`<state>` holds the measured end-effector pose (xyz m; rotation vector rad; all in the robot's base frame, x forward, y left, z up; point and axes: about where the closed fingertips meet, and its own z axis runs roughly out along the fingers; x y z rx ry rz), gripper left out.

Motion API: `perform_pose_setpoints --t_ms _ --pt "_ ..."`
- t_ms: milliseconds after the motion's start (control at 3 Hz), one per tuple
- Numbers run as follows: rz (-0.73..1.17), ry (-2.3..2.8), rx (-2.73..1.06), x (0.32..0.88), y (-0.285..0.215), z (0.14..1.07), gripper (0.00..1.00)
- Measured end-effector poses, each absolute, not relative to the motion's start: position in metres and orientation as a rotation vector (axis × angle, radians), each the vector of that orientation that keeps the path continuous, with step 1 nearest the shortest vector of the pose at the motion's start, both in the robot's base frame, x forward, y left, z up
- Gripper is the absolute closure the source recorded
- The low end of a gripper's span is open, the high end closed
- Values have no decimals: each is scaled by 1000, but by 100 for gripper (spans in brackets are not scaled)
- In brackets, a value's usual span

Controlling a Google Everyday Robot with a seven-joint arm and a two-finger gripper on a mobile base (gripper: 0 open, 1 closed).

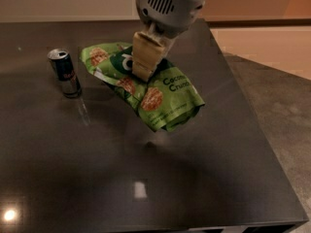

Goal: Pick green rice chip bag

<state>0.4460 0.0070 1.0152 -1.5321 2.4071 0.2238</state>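
The green rice chip bag [160,96] is a crinkly lime-green pouch with a dark green label, "Coconut Crunch" text and pictured round chips. It hangs tilted in the air above the dark table [97,174], its lower right corner drooping. My gripper [145,62] comes down from the top of the view, its tan fingers [146,52] shut on the middle of the bag near the label. The bag's shadow lies on the table under it.
A blue and silver drink can [64,73] stands upright on the table to the left of the bag. The table's right edge [252,130] runs diagonally, with grey floor [286,101] beyond it. Light spots reflect near the table's front.
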Motion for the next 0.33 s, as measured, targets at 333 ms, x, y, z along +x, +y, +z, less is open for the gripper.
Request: perform_pose_setpoints --t_ms 333 --pt "224 2377 -1514 448 11 1022 100"
